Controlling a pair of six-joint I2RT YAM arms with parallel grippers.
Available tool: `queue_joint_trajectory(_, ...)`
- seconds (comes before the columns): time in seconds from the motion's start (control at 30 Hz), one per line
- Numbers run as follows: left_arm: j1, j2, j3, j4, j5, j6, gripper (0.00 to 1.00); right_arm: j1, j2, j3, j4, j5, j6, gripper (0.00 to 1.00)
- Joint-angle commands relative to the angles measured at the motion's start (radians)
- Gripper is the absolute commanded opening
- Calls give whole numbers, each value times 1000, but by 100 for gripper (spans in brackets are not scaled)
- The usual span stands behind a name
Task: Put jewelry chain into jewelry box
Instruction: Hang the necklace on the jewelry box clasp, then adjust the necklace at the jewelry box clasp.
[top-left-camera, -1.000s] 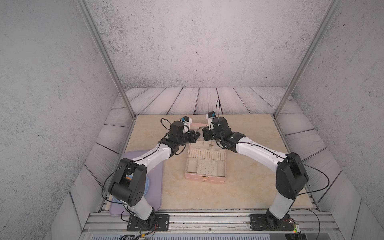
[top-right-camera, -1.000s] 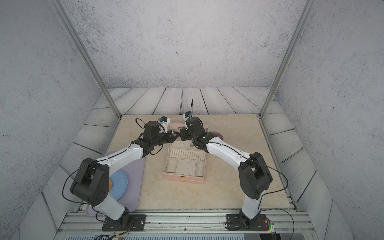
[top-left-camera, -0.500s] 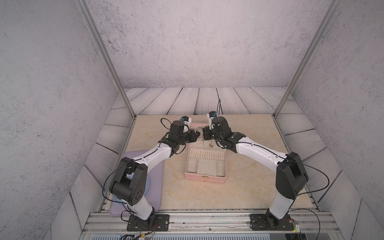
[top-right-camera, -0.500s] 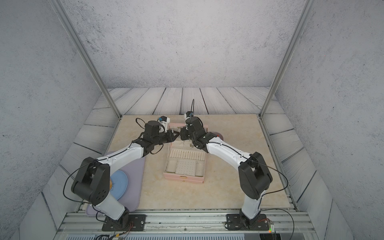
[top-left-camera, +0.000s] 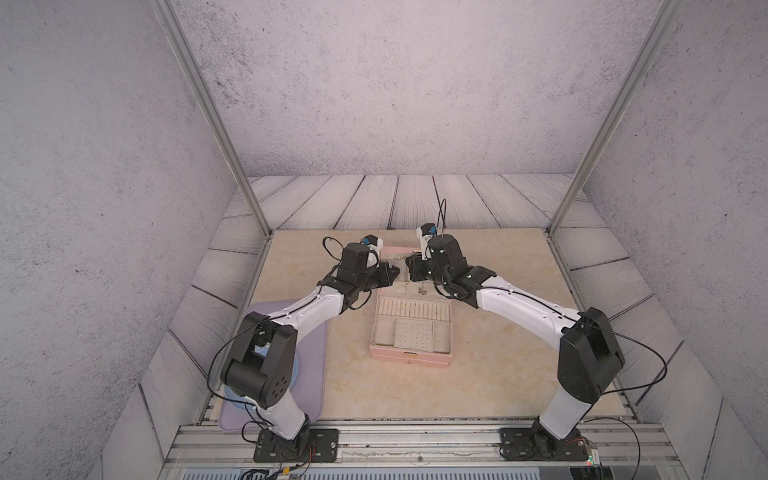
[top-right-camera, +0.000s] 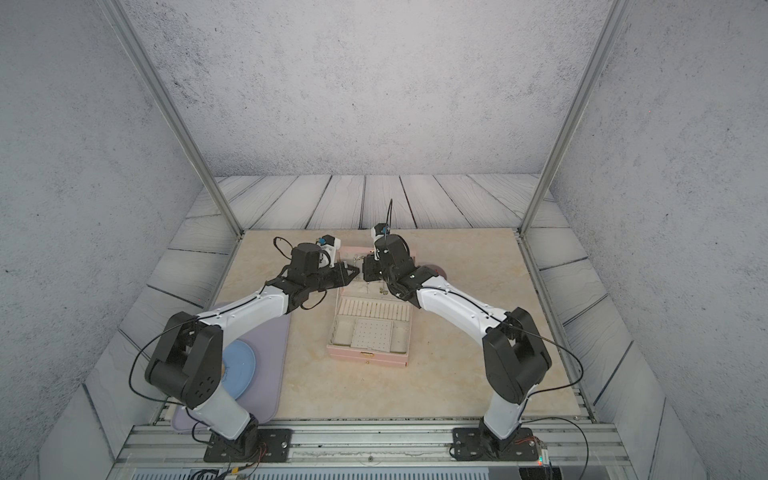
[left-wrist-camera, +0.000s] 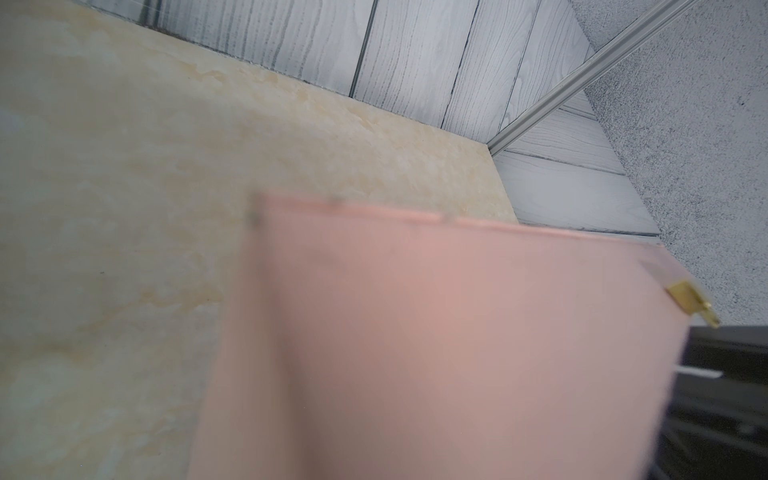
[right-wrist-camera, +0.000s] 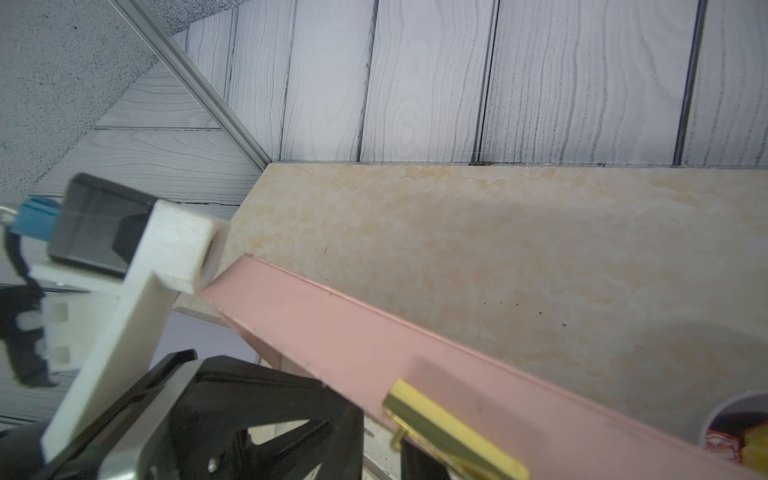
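Jewelry chain (top-left-camera: 398, 262) hangs in front of the raised lid of the open jewelry box (top-left-camera: 409, 358), between left gripper (top-left-camera: 394, 273) and right gripper (top-left-camera: 410, 269), in both top views. Left gripper is clamped fully closed with the chain right at its tips; the pinch itself is too small to tell. Right gripper's jaw gap: can't tell. A thin pendant necklace (top-left-camera: 422, 286) dangles beside it.

Left wrist view: jewelry box (left-wrist-camera: 415, 353), blurred pink lid back only.

Right wrist view: the box's lid edge with its gold clasp (right-wrist-camera: 453, 432), and a bowl (right-wrist-camera: 715, 415) at the corner.

Top views high, downward, wrist views probably against jewelry box (left-wrist-camera: 415, 353)
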Motion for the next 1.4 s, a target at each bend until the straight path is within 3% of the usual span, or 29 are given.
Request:
queue_joint_trajectory(0.0,3,18,-7,-37,42,20,4,-10,-76,-23,-20,-33,-16,25)
queue_joint_trajectory(0.33,1,-11,-12,-85,90,48,10,-15,-228,-101,-55,-25,-167,39)
queue_joint_trajectory(0.73,0,-78,-33,-136,98,86,41,-21,-259,-69,-105,1,-365,46)
queue_joint_trajectory(0.87,0,-123,-52,-151,88,121,46,-20,-247,-34,-139,-27,-533,53)
queue_joint_trajectory(1.03,0,-198,-112,-81,115,152,51,-22,-168,81,-246,-56,-787,70)
queue_joint_trajectory(1.13,1,-266,-154,-58,60,163,54,-23,-94,184,-339,-63,-891,81)
queue_joint_trajectory(1.27,5,-407,-269,-78,-145,146,63,-22,20,331,-461,-101,-1028,85)
queue_joint_trajectory(1.37,23,-463,-351,-92,-181,108,68,-22,116,461,-581,-129,-1110,85)
